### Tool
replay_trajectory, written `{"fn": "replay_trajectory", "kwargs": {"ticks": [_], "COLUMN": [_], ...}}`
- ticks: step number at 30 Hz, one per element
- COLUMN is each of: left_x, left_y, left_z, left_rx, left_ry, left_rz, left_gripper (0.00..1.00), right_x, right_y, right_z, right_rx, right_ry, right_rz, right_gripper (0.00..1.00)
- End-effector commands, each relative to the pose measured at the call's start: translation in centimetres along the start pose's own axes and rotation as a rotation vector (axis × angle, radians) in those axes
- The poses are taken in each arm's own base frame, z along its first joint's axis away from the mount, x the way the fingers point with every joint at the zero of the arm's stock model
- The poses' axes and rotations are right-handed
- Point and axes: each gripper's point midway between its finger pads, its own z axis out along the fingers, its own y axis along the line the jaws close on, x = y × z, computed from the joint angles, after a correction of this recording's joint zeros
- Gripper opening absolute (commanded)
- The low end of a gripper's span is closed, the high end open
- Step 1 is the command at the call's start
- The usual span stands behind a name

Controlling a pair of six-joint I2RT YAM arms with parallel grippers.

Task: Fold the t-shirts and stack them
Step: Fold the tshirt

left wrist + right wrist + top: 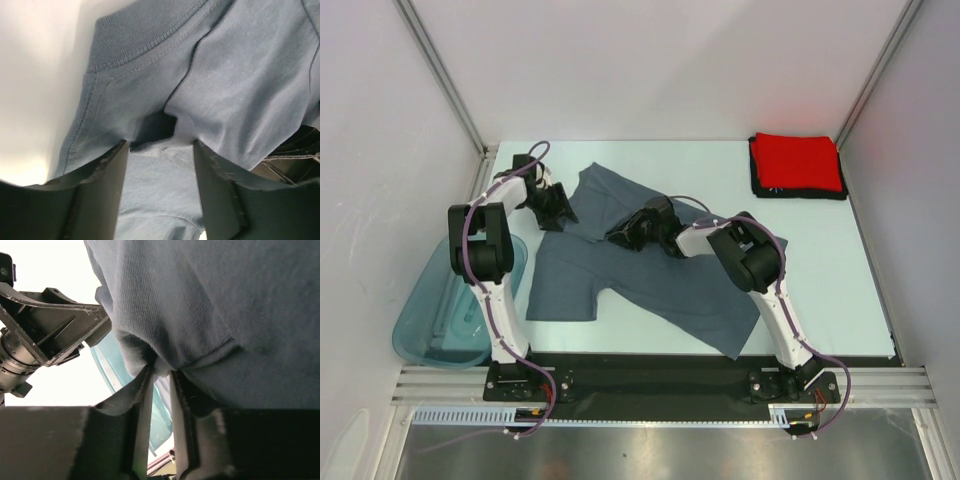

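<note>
The slate blue-grey t-shirt (650, 285) lies spread and rumpled across the middle of the table. My left gripper (555, 208) is at its far left edge, by the ribbed collar (125, 35). Its jaws stand open with cloth lying between them (160, 145). My right gripper (620, 235) is over the shirt's upper middle. It is shut on a pinched fold of the shirt (161, 371), and the cloth hangs over its fingers. The red t-shirt (796, 160) lies folded on top of the folded black t-shirt (800, 195) at the far right corner.
A translucent teal tub (440, 320) sits off the table's left edge beside the left arm, and it shows under the lifted cloth in the right wrist view (107, 365). The left arm's wrist (45, 335) is close to the right gripper. White walls enclose the table.
</note>
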Motion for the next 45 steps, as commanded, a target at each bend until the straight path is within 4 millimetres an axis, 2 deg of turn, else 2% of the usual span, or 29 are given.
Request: {"fn": "replay_trajectory", "kwargs": {"ticks": [1, 3, 7, 11, 16, 17, 20, 22, 27, 30, 38, 45], "left_x": [-0.8, -0.9, -1.0, -0.9, -1.2, -1.3, -1.8, -1.7, -0.8, -0.5, -0.7, 0.1], "left_y": [0.3, 0.3, 0.1, -0.1, -0.2, -0.3, -0.6, -0.6, -0.7, -0.4, -0.3, 0.0], "left_z": [0.5, 0.5, 0.3, 0.4, -0.3, -0.5, -1.5, -1.8, -1.8, -2.0, -2.4, -2.6], "left_rx": [0.009, 0.005, 0.014, 0.025, 0.012, 0.010, 0.003, -0.005, 0.002, -0.012, -0.023, -0.037], "left_ry": [-0.004, -0.004, -0.007, -0.001, -0.023, -0.030, -0.057, -0.052, -0.025, -0.024, -0.031, -0.019], "left_rz": [0.030, 0.020, 0.013, 0.003, -0.001, -0.004, -0.012, -0.023, -0.045, -0.046, -0.039, -0.048], "left_gripper": [0.59, 0.50, 0.40, 0.29, 0.08, 0.00, 0.00, 0.00, 0.00, 0.01, 0.00, 0.00], "right_x": [-0.1, -0.1, 0.0, -0.3, 0.0, 0.1, 0.6, 0.8, 1.3, 2.0, 1.6, 1.6], "right_y": [-1.0, -1.0, -0.2, -0.3, 1.0, 1.5, 2.1, 1.7, 1.6, 1.4, 0.1, -0.1], "right_z": [0.6, 0.6, 0.3, 0.0, -0.8, -1.2, -2.2, -2.8, -4.2, -4.5, -5.8, -6.8], "right_rx": [0.030, 0.027, 0.011, 0.015, -0.009, -0.007, 0.000, 0.022, 0.016, -0.001, 0.007, -0.030], "right_ry": [-0.010, -0.007, 0.002, 0.005, 0.020, 0.027, 0.062, 0.094, 0.150, 0.251, 0.319, 0.387], "right_rz": [0.015, 0.007, -0.012, -0.016, -0.035, -0.041, -0.063, -0.071, -0.130, -0.151, -0.224, -0.254], "right_gripper": [0.20, 0.11, 0.05, 0.00, 0.00, 0.00, 0.00, 0.00, 0.00, 0.00, 0.00, 0.00]}}
